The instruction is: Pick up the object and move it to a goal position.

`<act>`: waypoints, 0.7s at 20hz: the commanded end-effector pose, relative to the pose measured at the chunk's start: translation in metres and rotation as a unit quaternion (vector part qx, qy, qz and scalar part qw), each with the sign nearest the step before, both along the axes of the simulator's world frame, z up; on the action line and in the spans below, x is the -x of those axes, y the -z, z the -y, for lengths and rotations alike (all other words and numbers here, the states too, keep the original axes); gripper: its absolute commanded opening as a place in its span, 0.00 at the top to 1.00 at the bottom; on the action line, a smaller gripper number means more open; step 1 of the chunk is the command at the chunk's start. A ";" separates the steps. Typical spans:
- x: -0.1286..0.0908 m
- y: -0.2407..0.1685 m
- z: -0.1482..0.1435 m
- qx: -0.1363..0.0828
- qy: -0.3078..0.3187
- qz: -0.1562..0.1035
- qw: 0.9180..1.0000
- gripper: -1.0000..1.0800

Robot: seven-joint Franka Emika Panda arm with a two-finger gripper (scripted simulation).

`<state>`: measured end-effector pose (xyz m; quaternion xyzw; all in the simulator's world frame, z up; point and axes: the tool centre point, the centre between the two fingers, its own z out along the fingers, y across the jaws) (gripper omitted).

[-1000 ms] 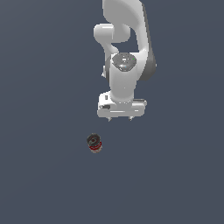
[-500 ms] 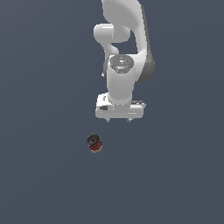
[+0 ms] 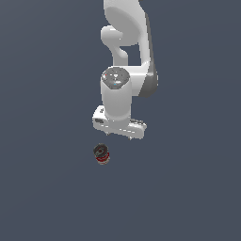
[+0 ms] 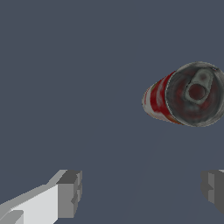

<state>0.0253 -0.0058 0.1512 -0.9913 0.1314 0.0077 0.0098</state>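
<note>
Nothing's picked up yet: the gripper (image 4: 140, 192) hangs wide open and empty, the can (image 3: 101, 154) untouched at lower centre.

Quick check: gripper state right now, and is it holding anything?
Gripper: open, holding nothing; the can sits clear of its fingers.

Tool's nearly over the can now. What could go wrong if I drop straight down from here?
1. The can sits off to one side of the open tool, not between the fingers, so a straight descent could land a finger on its rim.
2. It is small and stands free; a glancing touch may tip it.
</note>
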 end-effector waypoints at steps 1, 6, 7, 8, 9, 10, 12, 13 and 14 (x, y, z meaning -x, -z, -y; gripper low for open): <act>-0.009 0.004 0.015 0.001 0.044 0.000 0.999 0.04; -0.026 0.013 0.044 0.005 0.128 0.001 0.992 0.04; -0.028 0.014 0.049 0.006 0.141 0.001 0.990 0.04; -0.030 0.015 0.053 0.007 0.154 0.001 0.988 0.04; -0.033 0.017 0.057 0.007 0.166 0.002 0.986 0.04; -0.034 0.018 0.061 0.008 0.176 0.002 0.984 0.04; -0.038 0.020 0.068 0.009 0.195 0.002 0.981 0.04; -0.039 0.021 0.071 0.010 0.203 0.003 0.979 0.04; -0.040 0.021 0.073 0.010 0.210 0.003 0.978 0.04</act>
